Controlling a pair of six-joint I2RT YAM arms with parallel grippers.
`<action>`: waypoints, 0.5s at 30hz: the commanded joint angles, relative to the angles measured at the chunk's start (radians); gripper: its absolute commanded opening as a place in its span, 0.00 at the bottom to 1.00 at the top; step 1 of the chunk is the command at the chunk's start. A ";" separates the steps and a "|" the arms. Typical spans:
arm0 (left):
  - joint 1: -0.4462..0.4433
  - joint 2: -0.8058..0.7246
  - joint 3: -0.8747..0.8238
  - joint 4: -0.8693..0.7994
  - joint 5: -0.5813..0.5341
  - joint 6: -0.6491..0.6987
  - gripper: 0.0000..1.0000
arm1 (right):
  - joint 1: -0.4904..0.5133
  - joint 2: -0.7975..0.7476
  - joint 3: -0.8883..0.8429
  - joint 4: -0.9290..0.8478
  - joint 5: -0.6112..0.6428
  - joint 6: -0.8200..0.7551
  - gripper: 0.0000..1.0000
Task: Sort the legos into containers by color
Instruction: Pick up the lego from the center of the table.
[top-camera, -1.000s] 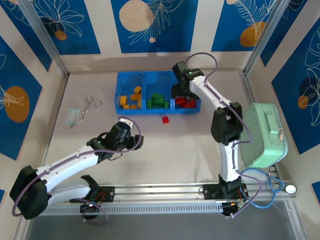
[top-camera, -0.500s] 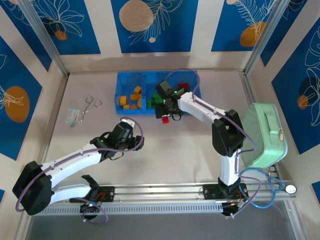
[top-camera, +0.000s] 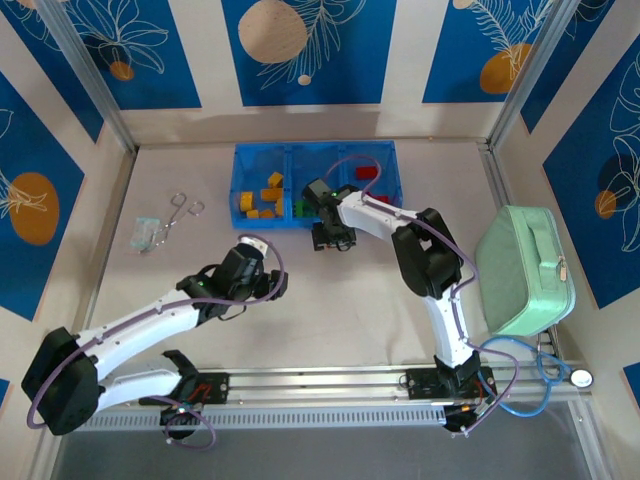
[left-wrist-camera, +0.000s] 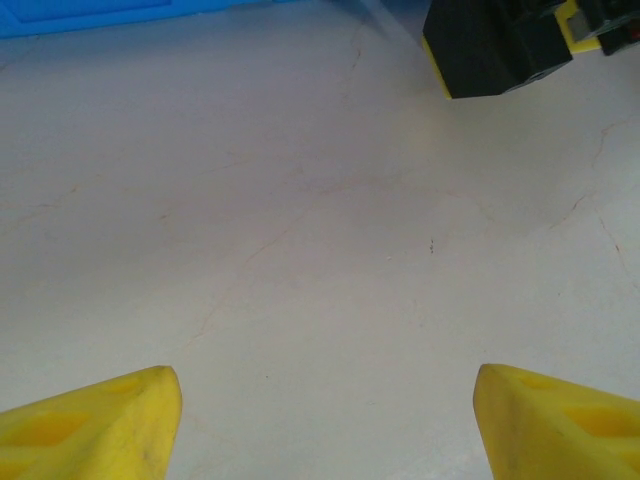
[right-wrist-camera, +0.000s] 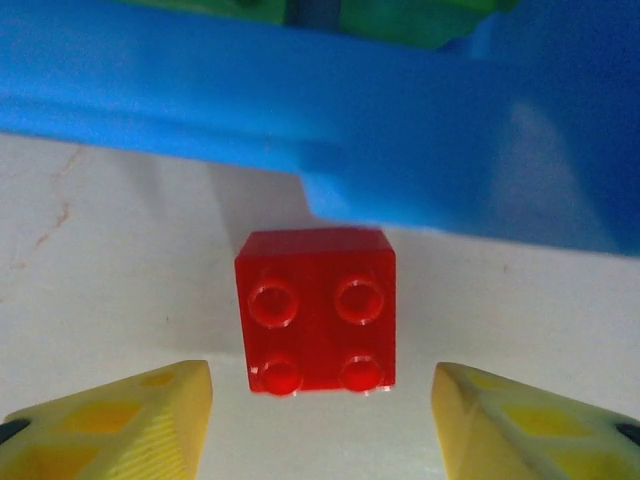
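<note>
At mid-left of the overhead view, left jaws wide open above the tabletop, gripping nothing, well apart from the work. Just below the middle of the tray, right jaws parted and empty, straddling a single red brick lying studs-up on the tabletop, just beside the front wall.

Likely trouble from here: closing off-centre and twisting the brick out sideways; shoving it forward and wedging it against the wall; pinching too shallow and losing it on the lift. Also clipping that wall on the way up, given so little room behind the brick, and dragging the whole tray along. Worth minding too: letting go among the green bricks straight ahead instead of carrying on to the red bricks at the tray's right end.

Around, left to right: clear packet and scissors at far left, well apart from any likely path; yellow bricks in the left compartment; mint-green case at far right, beside the right arm, a possible snag on a wide swing.
</note>
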 joint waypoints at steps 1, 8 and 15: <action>-0.009 -0.017 0.015 -0.016 -0.009 -0.008 0.77 | -0.007 0.033 0.050 0.008 -0.014 0.007 0.57; -0.010 -0.027 0.009 -0.024 -0.019 -0.007 0.77 | -0.001 0.064 0.085 -0.005 -0.012 0.006 0.41; -0.009 -0.049 0.000 -0.030 -0.036 -0.002 0.76 | 0.033 -0.043 0.024 -0.011 0.035 0.015 0.25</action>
